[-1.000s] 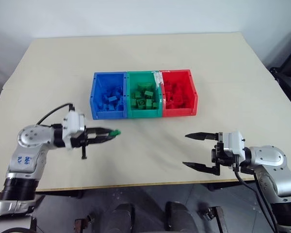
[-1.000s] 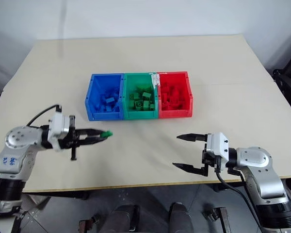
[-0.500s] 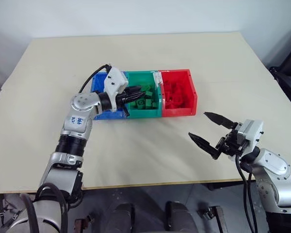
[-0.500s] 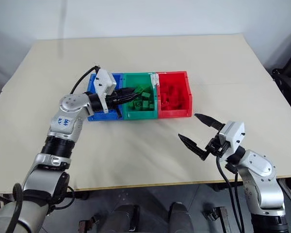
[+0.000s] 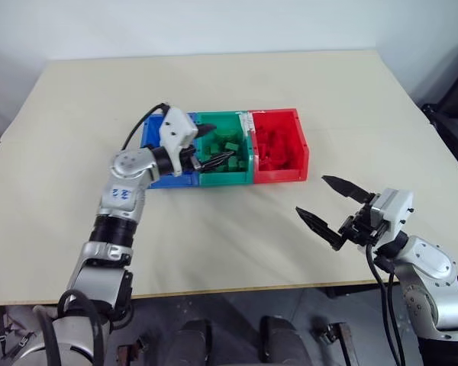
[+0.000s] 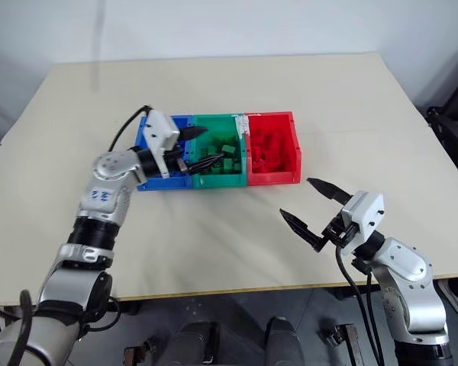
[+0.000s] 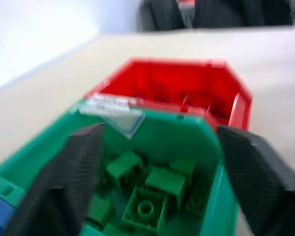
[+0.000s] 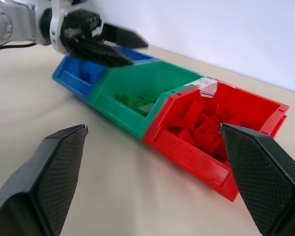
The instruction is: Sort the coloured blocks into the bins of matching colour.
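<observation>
The bins stand joined in a row mid-table: blue (image 5: 156, 181), green (image 5: 225, 178) and red (image 5: 279, 174). Several green blocks (image 7: 147, 208) lie heaped in the green bin. My left gripper (image 5: 219, 144) hovers over the green bin's left part, open, with nothing between its fingers (image 7: 76, 172). The red bin holds red bricks (image 8: 199, 129) and the blue bin blue ones. My right gripper (image 5: 311, 194) stands open and empty above the bare table, to the front right of the red bin, pointing toward the bins.
The beige table (image 5: 214, 236) stretches wide around the bins, with its front edge close below both arms. A black cable (image 5: 141, 126) loops off the left wrist over the blue bin. Dark furniture (image 5: 452, 114) stands beyond the right edge.
My left arm swung from the front left of the table to the green bin carrying a green block, then opened; the block is gone from its fingers. The right gripper turned a little.
</observation>
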